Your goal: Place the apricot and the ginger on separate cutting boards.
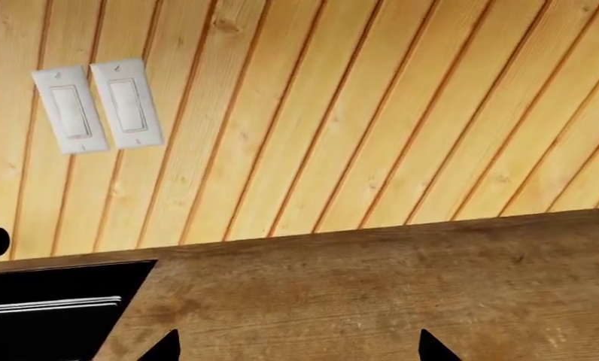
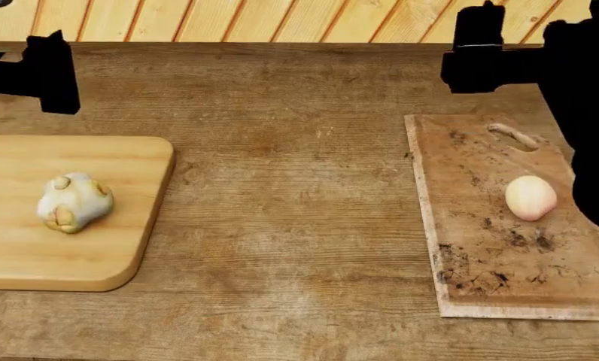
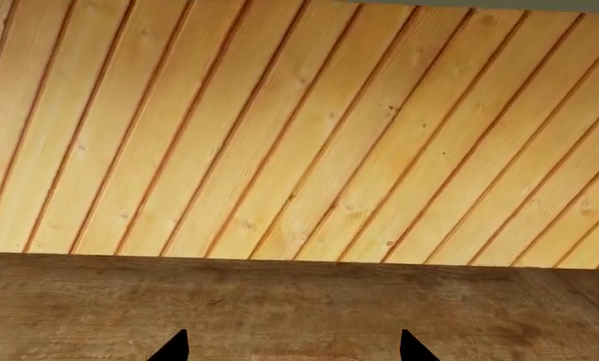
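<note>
In the head view the lumpy whitish ginger [image 2: 73,201] lies on the thick light wood cutting board [image 2: 38,256] at the left. The smooth pinkish apricot [image 2: 530,198] lies on the thin dark stained cutting board [image 2: 491,248] with a handle slot at the right. My left gripper [image 2: 49,71] is raised above the table's far left, behind the light board. My right gripper [image 2: 477,53] is raised at the far right, behind the dark board. In the wrist views both the left gripper [image 1: 299,347] and the right gripper [image 3: 291,347] show spread fingertips with only bare table between them.
The wooden table [image 2: 299,150] backs onto a pine plank wall [image 3: 299,128]. Two white light switches [image 1: 97,105] are on the wall in the left wrist view, and a dark recessed edge [image 1: 49,301] shows beside the table there.
</note>
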Controlling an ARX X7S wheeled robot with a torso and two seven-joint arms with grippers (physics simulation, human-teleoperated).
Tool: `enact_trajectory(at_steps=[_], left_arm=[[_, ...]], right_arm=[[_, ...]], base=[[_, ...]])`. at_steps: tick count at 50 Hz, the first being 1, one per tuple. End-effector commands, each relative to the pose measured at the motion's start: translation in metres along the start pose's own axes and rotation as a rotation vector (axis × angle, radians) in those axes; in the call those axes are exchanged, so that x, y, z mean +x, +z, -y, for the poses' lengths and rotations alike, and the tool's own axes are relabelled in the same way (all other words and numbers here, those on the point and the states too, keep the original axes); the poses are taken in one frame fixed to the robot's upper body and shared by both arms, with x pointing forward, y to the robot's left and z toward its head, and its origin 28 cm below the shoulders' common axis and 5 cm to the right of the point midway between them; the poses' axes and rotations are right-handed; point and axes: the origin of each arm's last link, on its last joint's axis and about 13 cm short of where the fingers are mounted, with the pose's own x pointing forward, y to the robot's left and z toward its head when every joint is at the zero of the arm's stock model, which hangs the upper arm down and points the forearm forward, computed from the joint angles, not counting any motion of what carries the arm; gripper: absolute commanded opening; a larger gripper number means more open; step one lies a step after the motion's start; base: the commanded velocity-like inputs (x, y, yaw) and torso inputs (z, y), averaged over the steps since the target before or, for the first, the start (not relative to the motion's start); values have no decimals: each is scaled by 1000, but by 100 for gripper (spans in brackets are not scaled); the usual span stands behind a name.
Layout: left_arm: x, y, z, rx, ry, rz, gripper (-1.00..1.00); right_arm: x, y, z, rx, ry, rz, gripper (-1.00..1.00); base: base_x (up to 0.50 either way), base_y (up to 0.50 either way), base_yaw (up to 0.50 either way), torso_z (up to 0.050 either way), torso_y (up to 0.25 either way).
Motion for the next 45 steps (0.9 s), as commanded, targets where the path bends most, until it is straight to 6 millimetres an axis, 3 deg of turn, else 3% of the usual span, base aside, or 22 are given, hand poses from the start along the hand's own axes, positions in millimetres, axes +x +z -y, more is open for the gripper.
enact_trajectory(at_steps=[1,8,12,21,45], left_arm=[[-15,27,-1,-9,-52,38,100],[-19,43,-1,-11,-70,66,100],[-31,56,-15,-29,-66,94,100],[-43,69,-22,-27,-94,115,100],[-50,90,-9,-25,-108,174,100]], right_arm=[[-8,35,-1,12,51,80,100],[-9,46,-8,-4,84,98,100],[-15,61,-10,-20,79,145,100],[-20,65,-12,-23,91,166,100],[-26,89,-9,-13,54,285,100]], base=[[0,0,0,0,0],[0,0,0,0,0],[0,0,0,0,0],[0,0,0,0,0],[0,0,0,0,0]])
